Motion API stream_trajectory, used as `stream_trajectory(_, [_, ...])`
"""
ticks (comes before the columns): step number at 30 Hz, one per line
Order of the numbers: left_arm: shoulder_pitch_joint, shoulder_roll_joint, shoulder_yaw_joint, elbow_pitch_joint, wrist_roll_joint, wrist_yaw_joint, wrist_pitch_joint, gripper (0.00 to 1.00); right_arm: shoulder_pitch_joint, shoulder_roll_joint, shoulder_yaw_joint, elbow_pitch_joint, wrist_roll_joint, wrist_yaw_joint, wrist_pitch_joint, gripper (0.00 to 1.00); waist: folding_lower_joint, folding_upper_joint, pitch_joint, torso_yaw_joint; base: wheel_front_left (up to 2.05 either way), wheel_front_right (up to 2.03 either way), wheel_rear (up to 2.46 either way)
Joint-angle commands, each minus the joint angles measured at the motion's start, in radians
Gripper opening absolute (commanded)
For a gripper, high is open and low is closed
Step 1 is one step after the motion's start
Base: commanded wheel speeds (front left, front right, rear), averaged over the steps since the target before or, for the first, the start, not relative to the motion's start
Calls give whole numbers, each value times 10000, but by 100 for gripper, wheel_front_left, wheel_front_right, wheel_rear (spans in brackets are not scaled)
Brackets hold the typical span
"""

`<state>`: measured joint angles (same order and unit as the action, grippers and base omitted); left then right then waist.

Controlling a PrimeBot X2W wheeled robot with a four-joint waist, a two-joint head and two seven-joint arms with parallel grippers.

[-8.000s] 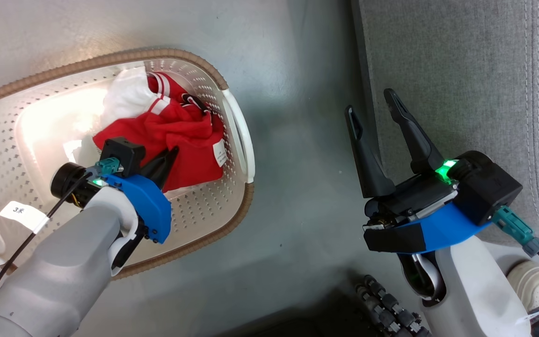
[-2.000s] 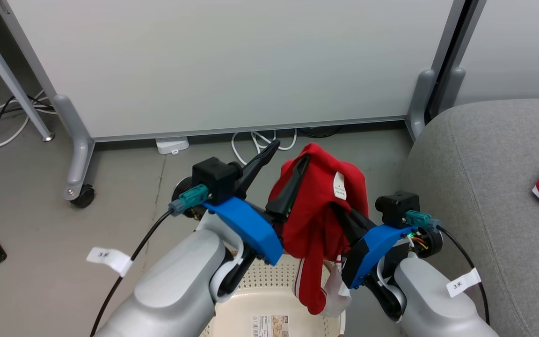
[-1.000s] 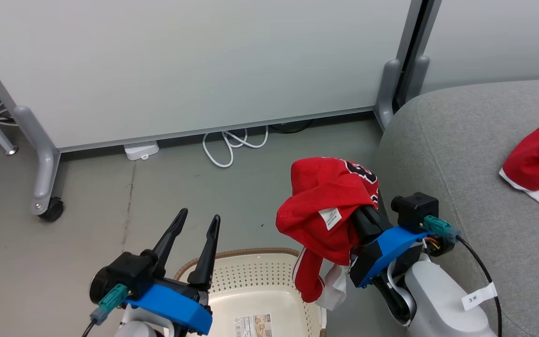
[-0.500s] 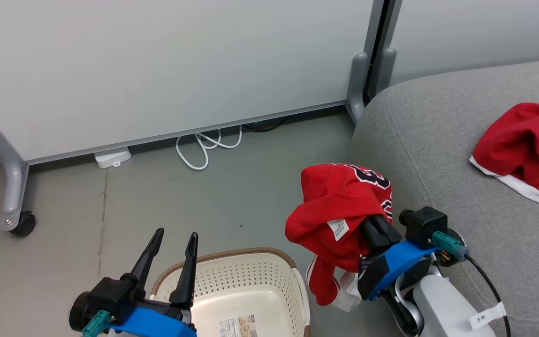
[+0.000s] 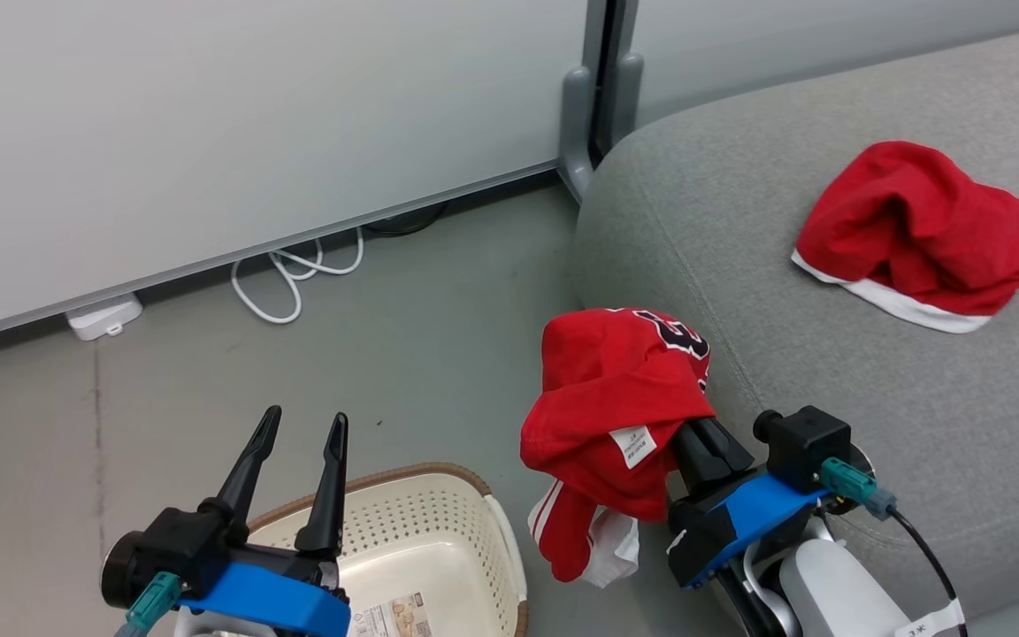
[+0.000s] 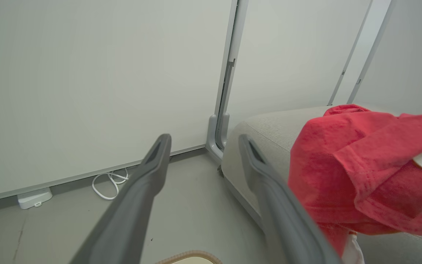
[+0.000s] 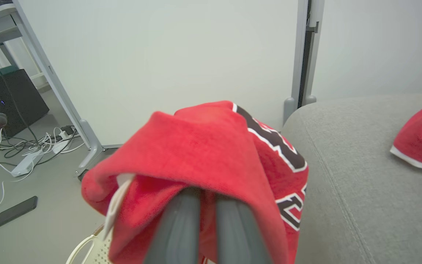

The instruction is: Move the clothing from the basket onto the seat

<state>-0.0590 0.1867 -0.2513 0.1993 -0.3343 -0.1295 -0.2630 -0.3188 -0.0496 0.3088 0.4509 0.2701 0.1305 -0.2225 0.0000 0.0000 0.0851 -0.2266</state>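
Head view: two red garments are showing. One white-hemmed bundle (image 5: 912,230) is lying on the seat (image 5: 722,221); one jersey (image 5: 616,389) is hanging bunched from the right gripper (image 5: 706,447) between seat and single basket (image 5: 412,522). The left gripper (image 5: 304,420) is holding its fingers apart, empty. Left wrist view: a white cable (image 6: 108,181) is lying below the partition (image 6: 86,91). Right wrist view: fingers (image 7: 181,227) are clamping the jersey, black-and-white numerals showing.

Seat (image 5: 739,265): one crumpled red garment (image 5: 912,230) with a white hem lies on top, well in from the rounded left edge. Floor (image 5: 439,354): a white perforated basket (image 5: 412,518) stands apart from the seat's left edge. A looped white cable (image 5: 293,274) and white adapter (image 5: 104,317) lie by the partition's (image 5: 253,115) base. A dark phone (image 7: 16,211) lies flat.
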Motion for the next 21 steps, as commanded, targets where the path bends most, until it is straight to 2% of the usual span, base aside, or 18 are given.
stream_trajectory(1, [-132,68,27,-22,37,-20,-27,100,155,-16,26,-170,7,5,4,0,0,0,148,-439,0,0,0])
stream_trajectory(13, [-270,305,113,-105,70,-20,-26,100,539,-14,180,-930,217,5,38,0,0,0,465,-1962,0,0,0])
stream_trajectory(21, [-318,392,52,-126,93,-20,-26,100,695,-14,145,-1159,249,5,-8,0,0,0,562,-2568,0,0,0])
